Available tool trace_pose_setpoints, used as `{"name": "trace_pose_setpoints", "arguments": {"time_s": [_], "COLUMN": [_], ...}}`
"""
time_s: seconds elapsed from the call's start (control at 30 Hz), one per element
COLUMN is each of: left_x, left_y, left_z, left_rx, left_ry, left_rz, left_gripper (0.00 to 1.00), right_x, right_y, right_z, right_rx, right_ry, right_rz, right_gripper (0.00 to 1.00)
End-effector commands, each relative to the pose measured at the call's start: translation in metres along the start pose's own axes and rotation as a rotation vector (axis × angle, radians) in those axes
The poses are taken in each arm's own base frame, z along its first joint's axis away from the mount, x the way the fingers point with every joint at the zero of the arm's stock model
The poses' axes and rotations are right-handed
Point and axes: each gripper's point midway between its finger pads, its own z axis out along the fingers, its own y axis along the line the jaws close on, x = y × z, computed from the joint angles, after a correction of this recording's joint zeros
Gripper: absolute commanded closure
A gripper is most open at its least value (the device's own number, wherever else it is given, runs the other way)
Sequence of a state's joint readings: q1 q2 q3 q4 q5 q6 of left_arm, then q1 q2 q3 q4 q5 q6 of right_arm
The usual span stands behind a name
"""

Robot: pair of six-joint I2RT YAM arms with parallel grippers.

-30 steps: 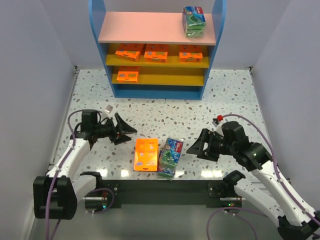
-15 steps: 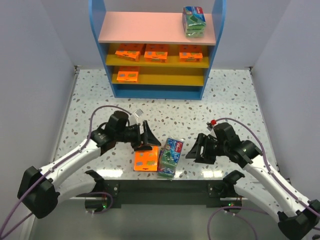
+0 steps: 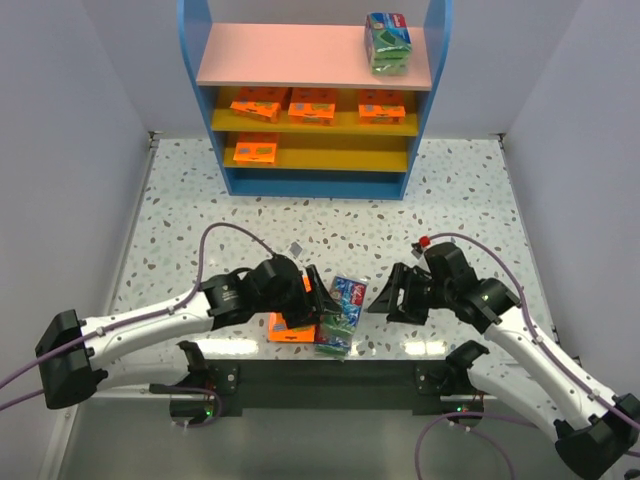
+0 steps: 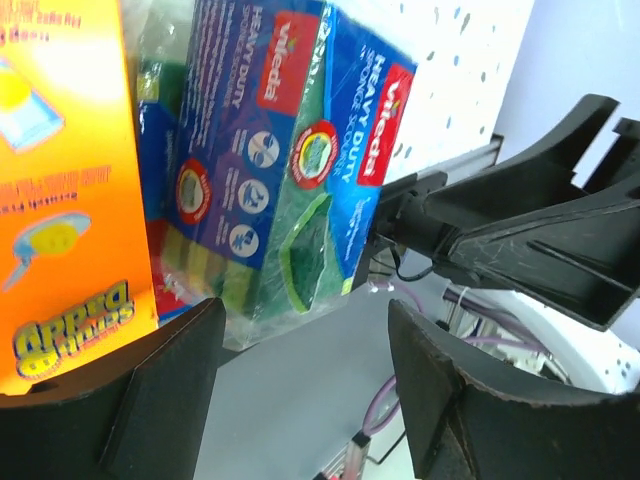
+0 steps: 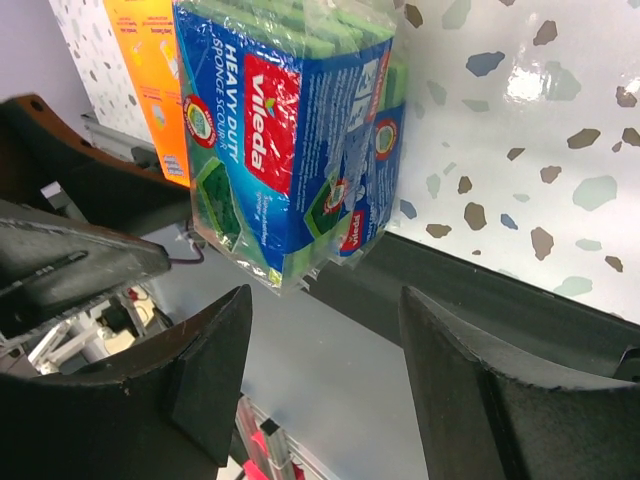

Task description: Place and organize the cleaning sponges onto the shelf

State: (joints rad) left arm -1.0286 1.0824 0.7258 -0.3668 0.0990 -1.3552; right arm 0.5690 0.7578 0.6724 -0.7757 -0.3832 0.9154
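Note:
Two green-and-blue sponge packs [image 3: 342, 306] lie pressed together at the table's near edge, beside an orange sponge pack [image 3: 283, 326]. My left gripper [image 3: 318, 300] is open and empty, low over the orange pack, with the green-and-blue packs [image 4: 290, 170] and the orange pack [image 4: 60, 200] just ahead of its jaws [image 4: 305, 390]. My right gripper [image 3: 390, 297] is open and empty, facing the same packs [image 5: 290, 140] from their right, a short gap away [image 5: 330, 380]. The shelf [image 3: 315, 180] stands at the back. It holds one green-and-blue pack [image 3: 388, 42] and several orange packs [image 3: 313, 105].
The packs lie just behind the table's dark front rail [image 3: 330, 375]. The two grippers face each other across them; the right one shows in the left wrist view [image 4: 540, 230]. White walls close both sides.
My left arm has swung right and toward the near edge, from the left of the table to over the orange pack. My right gripper has edged left toward the green-and-blue packs.

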Motion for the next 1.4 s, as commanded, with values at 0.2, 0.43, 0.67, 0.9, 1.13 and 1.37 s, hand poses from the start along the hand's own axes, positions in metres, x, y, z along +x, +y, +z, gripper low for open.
{"name": "trace_pose_setpoints", "arguments": {"time_s": [0.2,0.43,0.67,0.9,1.13,1.37], "left_x": [0.0,0.001,0.002,-0.009,-0.059,-0.178], "left_y": [0.014,0.022,0.018,-0.009,-0.09,-0.163], "left_z": [0.0,0.023,0.04,0.01,-0.078,-0.199], "left_rx": [-0.111,-0.109,-0.09,-0.007,0.176,0.303], "left_ry": [-0.138,-0.136,-0.128,-0.166,-0.35,-0.641], "left_rz": [-0.173,-0.181,-0.167,-0.127,-0.019,0.11], "left_gripper": [0.31,0.39,0.77,1.0,1.0,1.0], "right_x": [-0.007,-0.009,-0.01,-0.013,-0.027,-0.035], "right_y": [0.003,0.003,0.007,0.013,0.035,0.044], "right_z": [0.009,0.015,0.014,0.0,-0.023,-0.021], "right_rx": [-0.021,-0.026,-0.037,-0.03,-0.047,-0.048], "right_ry": [-0.021,-0.013,-0.016,-0.047,-0.109,-0.102], "right_rz": [-0.011,-0.009,-0.012,-0.02,-0.045,-0.063], "right_gripper": [0.37,0.38,0.4,0.41,0.41,0.41]}}
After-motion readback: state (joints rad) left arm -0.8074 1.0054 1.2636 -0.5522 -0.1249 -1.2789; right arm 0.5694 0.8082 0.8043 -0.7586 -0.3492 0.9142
